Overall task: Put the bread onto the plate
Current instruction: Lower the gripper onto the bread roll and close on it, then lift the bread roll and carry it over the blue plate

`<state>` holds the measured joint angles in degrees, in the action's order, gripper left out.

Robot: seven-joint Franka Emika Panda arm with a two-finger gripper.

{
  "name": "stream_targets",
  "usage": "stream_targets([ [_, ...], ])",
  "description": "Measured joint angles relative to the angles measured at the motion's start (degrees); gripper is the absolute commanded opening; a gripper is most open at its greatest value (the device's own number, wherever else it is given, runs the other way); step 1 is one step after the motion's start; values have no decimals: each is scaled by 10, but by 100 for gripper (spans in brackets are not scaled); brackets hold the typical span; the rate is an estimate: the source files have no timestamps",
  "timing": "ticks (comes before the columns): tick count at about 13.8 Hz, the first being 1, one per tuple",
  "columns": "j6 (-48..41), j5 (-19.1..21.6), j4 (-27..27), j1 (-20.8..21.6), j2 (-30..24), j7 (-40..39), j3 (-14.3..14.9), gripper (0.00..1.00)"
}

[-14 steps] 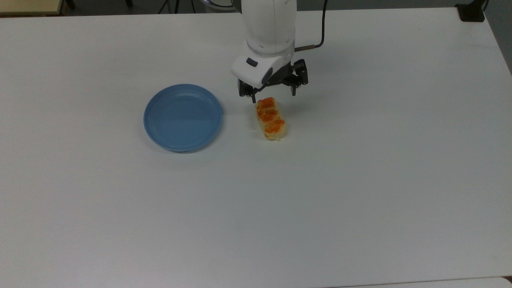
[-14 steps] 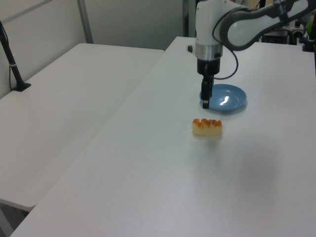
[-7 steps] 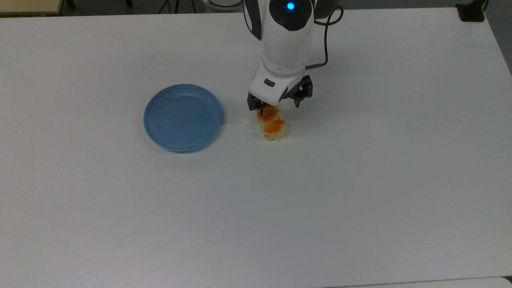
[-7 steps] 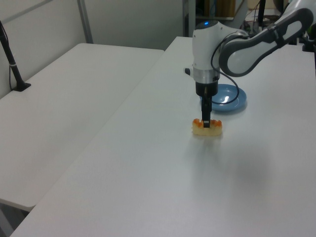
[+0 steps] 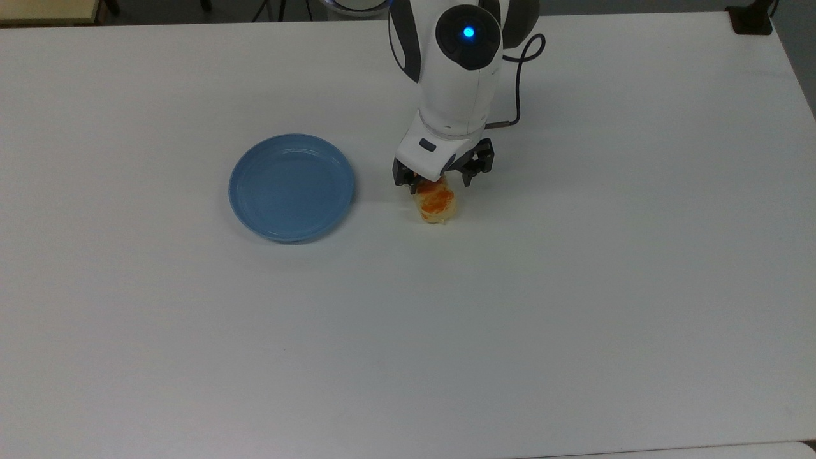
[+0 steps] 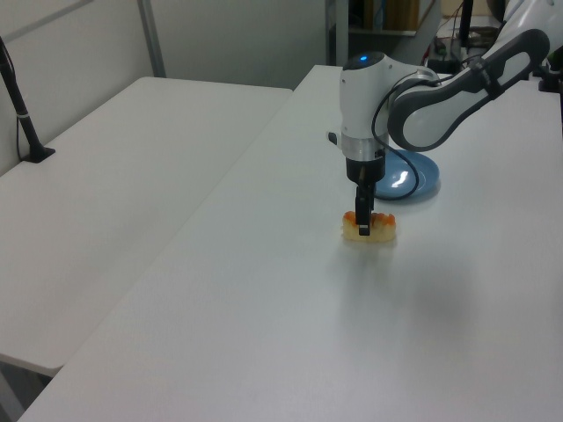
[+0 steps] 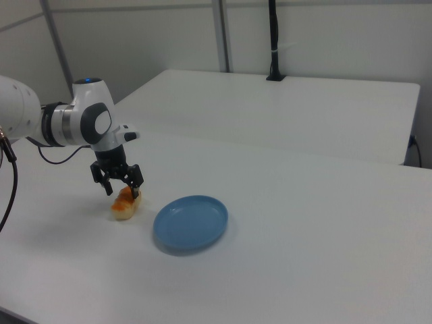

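White desk (image 5: 574, 319), blue plate (image 5: 291, 187) mid-desk w/ nothing on it, bread (image 5: 436, 203) just beside, gripper (image 5: 435, 183) spread wide, straddling bread's far end.

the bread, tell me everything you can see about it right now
The bread is a small oblong bun, pale yellow with orange-brown glazed patches on top, and looks soft. It lies flat on the white table, off the blue plate on the top view's right. The hand is down over its far end, open, with a finger on either side.
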<state>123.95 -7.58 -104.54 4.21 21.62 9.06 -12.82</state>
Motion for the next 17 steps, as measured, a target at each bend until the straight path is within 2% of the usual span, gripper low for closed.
stream_targets([
  [2,5,-20,0,0,6,26,0,30],
  [3,6,-25,0,0,9,32,0,21],
  [4,7,-28,0,-1,11,36,0,17],
  [9,3,-30,4,-11,0,37,1,18],
  [15,-106,-30,9,-81,-95,-15,2,18],
  [17,-110,-30,2,-109,-97,-64,4,18],
])
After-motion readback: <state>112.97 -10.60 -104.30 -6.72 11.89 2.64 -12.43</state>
